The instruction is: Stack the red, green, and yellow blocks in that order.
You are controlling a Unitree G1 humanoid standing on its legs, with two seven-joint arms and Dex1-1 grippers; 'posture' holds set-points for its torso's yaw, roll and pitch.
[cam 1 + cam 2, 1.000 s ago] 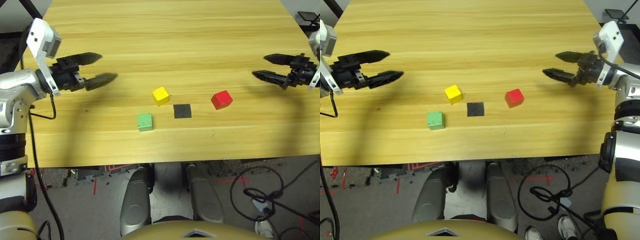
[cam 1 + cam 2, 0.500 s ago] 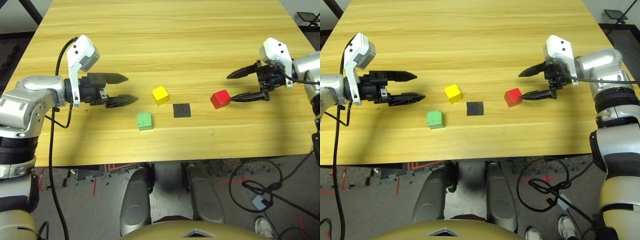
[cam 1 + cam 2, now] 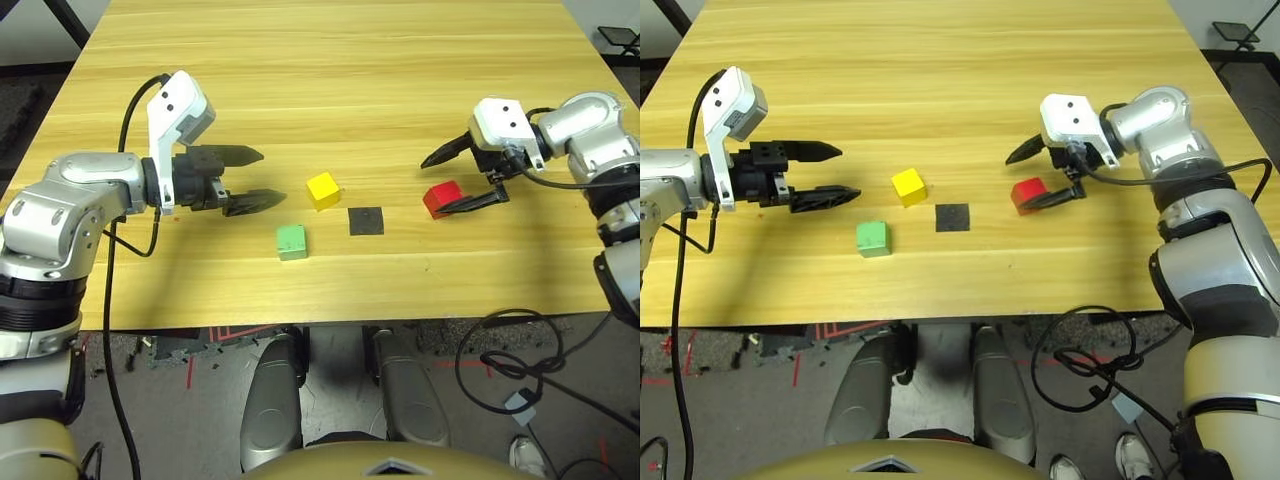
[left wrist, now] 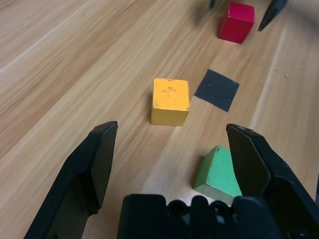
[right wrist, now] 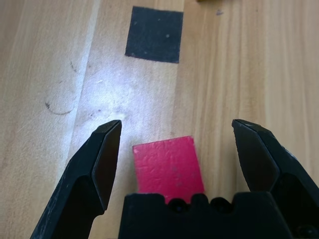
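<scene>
The red block (image 3: 441, 198) lies right of centre on the table, and my right gripper (image 3: 434, 186) stands open astride it, one finger on each side; the wrist view has the red block (image 5: 168, 167) deep between the open fingers, not clamped. The yellow block (image 3: 322, 190) sits at the middle, with the green block (image 3: 291, 241) nearer the front edge and to its left. My left gripper (image 3: 268, 177) hovers open just left of these two, pointing at the yellow block (image 4: 170, 101), with the green block (image 4: 218, 172) beside one finger.
A flat black square patch (image 3: 365, 221) lies on the wooden table (image 3: 330, 70) between the yellow and red blocks. The far half of the table is bare wood. The front edge runs close below the green block.
Both arms have swung inward from the table's sides. The right gripper has come down around the red block; the left gripper has closed in on the yellow and green blocks. The blocks have not moved.
</scene>
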